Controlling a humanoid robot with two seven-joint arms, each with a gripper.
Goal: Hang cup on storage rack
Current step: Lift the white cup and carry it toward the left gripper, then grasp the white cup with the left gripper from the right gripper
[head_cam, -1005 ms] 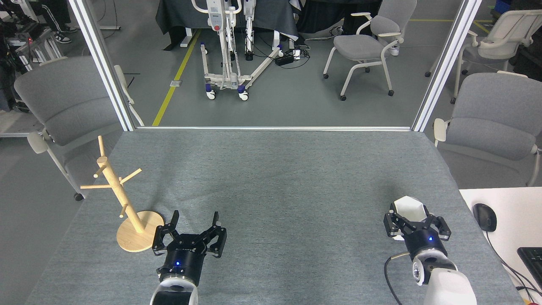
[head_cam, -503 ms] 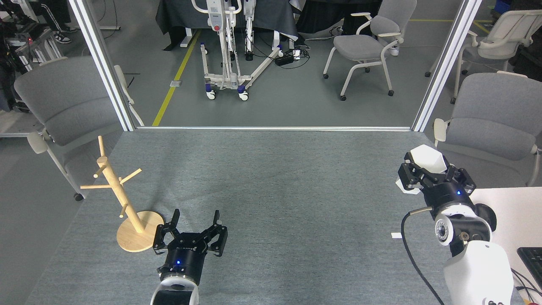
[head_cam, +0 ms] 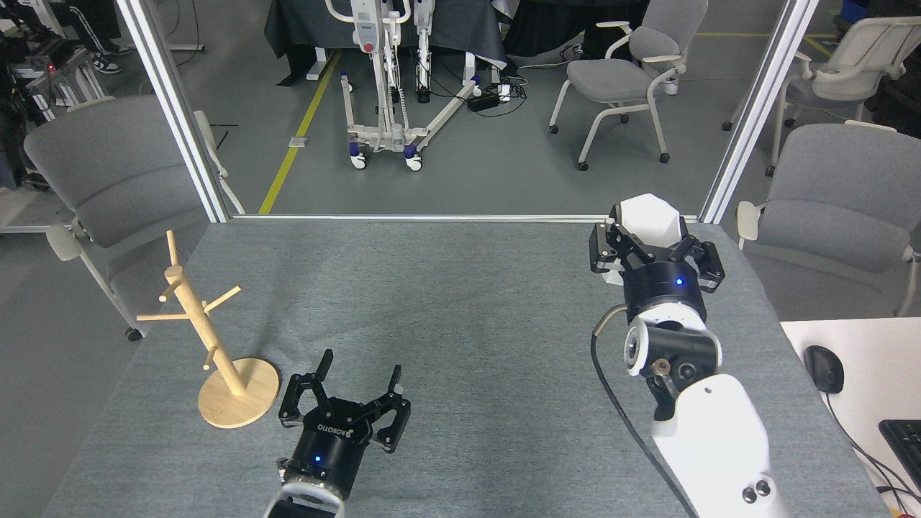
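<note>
Cup (head_cam: 650, 219) handle apparently hidden behind right gripper (head_cam: 653, 248).

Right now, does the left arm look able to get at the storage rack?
Probably yes. The left pincer is open and empty, just right of the storage rack base, with only bare cloth between them. The cup is far away, in the right pincer.
</note>
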